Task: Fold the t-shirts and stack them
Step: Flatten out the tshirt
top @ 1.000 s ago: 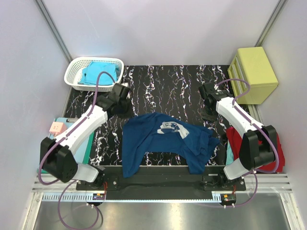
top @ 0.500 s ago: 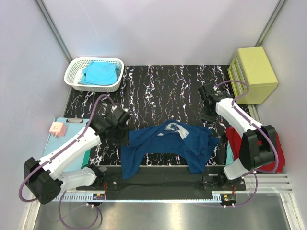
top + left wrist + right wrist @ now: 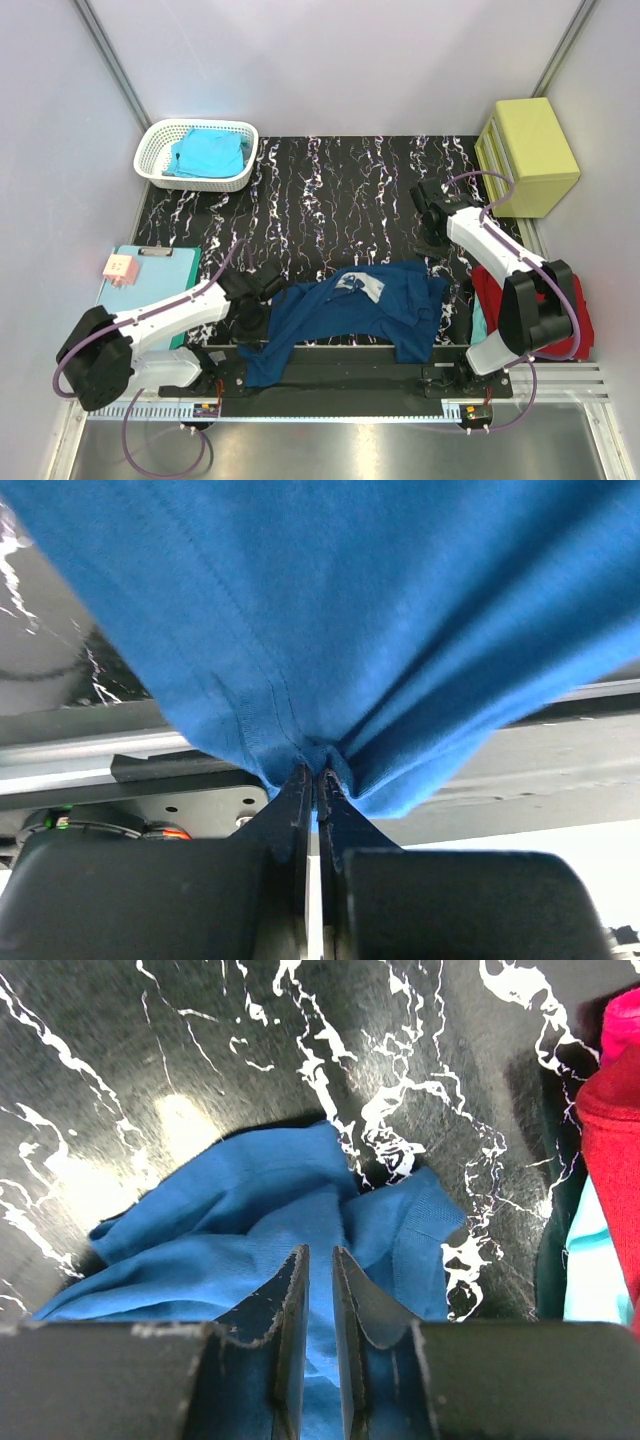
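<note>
The navy blue t-shirt (image 3: pixel 350 310) lies bunched and stretched across the near part of the black marbled table, its pale chest print (image 3: pixel 360 285) facing up. My left gripper (image 3: pixel 252 305) is shut on a fold of its left side, and the cloth (image 3: pixel 330 610) fans out from the pinched jaws (image 3: pixel 317 772). My right gripper (image 3: pixel 432 240) hovers above the shirt's right end (image 3: pixel 250 1220), jaws almost together with nothing between them (image 3: pixel 320 1252). A red t-shirt (image 3: pixel 580 320) lies at the right edge. A turquoise one (image 3: pixel 207 152) sits in the basket.
A white basket (image 3: pixel 150 160) stands at the back left and a yellow box (image 3: pixel 528 155) at the back right. A teal clipboard (image 3: pixel 150 275) with a pink pad (image 3: pixel 121 267) lies on the left. The metal base rail (image 3: pixel 120 750) runs just below the hanging cloth.
My left arm has swung from the back left toward the near edge, dragging the navy shirt's left side with it. The shirt has bunched lower. The right arm has barely moved.
</note>
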### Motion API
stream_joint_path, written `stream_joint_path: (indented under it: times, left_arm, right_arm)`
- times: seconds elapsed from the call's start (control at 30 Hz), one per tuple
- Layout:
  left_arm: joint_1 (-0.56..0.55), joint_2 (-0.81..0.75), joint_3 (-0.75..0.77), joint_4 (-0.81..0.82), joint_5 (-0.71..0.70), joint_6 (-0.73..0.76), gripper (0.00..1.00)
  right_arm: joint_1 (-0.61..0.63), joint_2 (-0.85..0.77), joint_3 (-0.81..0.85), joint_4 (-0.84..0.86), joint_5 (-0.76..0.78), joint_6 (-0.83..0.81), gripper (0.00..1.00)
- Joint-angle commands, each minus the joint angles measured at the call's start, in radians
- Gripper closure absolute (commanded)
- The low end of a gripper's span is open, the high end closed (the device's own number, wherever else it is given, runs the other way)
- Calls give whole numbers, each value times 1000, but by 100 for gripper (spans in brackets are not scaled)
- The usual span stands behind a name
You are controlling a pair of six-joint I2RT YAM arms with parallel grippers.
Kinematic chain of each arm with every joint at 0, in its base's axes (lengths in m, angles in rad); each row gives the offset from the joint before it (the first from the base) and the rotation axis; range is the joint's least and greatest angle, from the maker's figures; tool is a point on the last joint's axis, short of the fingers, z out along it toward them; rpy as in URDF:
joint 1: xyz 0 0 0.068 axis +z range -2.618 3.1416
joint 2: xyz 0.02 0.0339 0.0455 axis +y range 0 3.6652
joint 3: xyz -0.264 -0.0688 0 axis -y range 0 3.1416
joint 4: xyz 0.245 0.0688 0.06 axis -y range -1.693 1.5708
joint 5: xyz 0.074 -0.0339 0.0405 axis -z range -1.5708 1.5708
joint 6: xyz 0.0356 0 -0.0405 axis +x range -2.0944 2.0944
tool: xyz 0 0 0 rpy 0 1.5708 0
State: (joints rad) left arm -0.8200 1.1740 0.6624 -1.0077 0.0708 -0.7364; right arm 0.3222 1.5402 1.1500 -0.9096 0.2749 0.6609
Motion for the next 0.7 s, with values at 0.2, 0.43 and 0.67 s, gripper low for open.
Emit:
stream_joint_path:
  times: [0.2, 0.43, 0.67]
  left_arm:
    - [-18, 46, -10, 41, 57, -11, 100]
    - [-16, 42, -7, 38, 55, -11, 100]
    - [-18, 39, -9, 38, 55, -9, 100]
  right_arm:
    - [46, -71, -64, -6, -43, 5, 75]
    - [49, -65, -150, 43, -173, 77, 75]
    - [55, -55, -150, 40, -126, 95, 70]
